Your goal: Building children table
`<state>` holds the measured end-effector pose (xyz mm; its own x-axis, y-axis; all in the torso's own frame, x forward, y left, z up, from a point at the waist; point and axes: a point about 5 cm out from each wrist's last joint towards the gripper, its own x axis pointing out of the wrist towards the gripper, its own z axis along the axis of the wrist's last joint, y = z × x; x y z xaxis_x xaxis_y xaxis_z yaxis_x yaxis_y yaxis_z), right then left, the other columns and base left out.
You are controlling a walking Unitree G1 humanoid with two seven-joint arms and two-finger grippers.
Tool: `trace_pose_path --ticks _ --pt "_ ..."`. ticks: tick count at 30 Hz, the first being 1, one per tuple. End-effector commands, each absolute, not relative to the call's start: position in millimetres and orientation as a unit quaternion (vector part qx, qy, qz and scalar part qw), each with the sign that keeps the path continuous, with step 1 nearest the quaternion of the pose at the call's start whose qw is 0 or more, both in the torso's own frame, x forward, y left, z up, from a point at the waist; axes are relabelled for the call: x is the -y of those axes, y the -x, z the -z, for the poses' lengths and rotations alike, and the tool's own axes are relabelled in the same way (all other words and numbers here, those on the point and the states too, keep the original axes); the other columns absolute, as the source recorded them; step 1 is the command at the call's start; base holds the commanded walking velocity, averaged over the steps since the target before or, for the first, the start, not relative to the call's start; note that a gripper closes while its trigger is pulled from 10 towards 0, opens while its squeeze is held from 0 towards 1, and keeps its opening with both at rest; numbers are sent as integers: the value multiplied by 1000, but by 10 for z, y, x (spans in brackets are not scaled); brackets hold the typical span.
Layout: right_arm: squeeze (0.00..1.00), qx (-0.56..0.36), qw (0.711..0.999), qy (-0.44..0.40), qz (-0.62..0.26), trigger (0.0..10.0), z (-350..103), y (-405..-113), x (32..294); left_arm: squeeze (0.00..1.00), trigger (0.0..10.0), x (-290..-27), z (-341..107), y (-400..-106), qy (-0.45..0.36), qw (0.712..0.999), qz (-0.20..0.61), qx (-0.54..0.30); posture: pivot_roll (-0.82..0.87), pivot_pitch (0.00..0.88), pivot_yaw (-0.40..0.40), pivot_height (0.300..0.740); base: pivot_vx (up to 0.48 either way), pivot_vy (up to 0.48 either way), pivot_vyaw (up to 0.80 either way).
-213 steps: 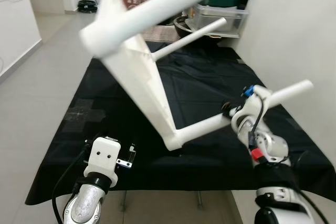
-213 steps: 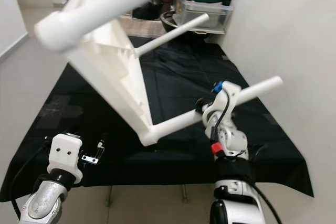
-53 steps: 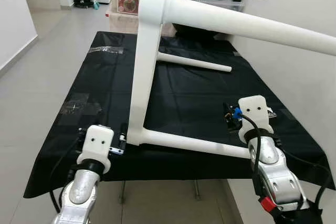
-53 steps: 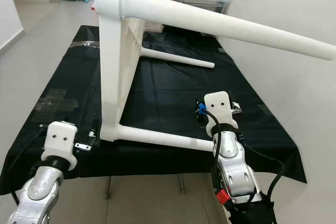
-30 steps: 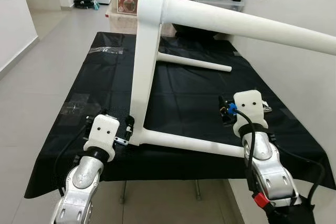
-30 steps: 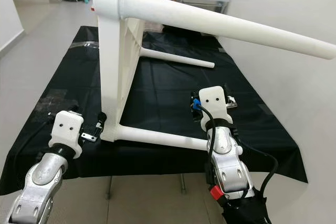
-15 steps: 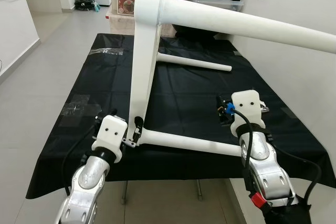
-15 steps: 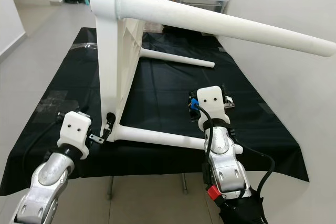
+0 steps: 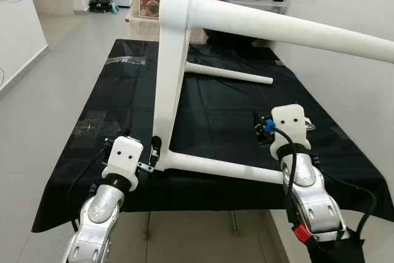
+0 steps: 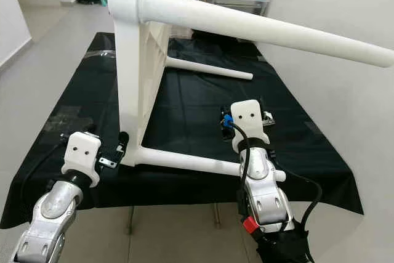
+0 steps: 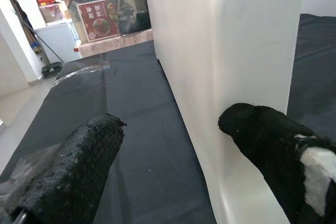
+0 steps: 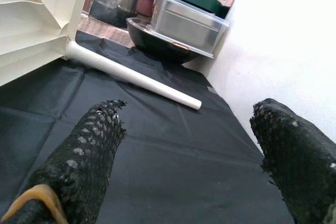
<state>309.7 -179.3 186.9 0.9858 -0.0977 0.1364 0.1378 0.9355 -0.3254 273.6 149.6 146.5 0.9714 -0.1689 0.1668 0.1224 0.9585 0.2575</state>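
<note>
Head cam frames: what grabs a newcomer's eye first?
The white children's table lying on its side on the black cloth, its tabletop standing on edge and its legs pointing toward the robot's right, the upper near leg sweeping across the top of the picture. Next, the left gripper, open, at the tabletop's bottom near corner, and the right gripper, open over bare cloth beyond the lower near leg.

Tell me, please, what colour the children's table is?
White; the table shows best in the left eye view.

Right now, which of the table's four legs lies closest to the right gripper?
The near bottom leg, resting along the black cloth's front edge. The right gripper is open above its free end; the other three legs sit higher or farther back.
</note>
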Motion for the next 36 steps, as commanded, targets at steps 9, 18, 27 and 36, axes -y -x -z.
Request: trace_pose_path --ticks 9,18,27,36 --pt "0 59 981 171 70 10000 -1856 -3105 1806 0 10000 -1521 -1421 -2868 -132 983 91 89 6 0 -85 740 0 0 0" --pt "0 59 981 170 72 10000 -1854 -3103 1818 0 10000 -1682 -1492 -3017 -140 984 60 97 -3 0 -80 740 0 0 0" --pt "0 59 981 170 72 10000 -1846 -3109 1801 0 10000 -1893 -1760 -3343 -143 981 12 131 -8 0 -80 740 0 0 0" --pt "0 59 981 169 73 10000 -1844 -3098 1790 0 10000 -1932 -1812 -3470 -144 981 11 132 -14 0 -70 740 0 0 0"
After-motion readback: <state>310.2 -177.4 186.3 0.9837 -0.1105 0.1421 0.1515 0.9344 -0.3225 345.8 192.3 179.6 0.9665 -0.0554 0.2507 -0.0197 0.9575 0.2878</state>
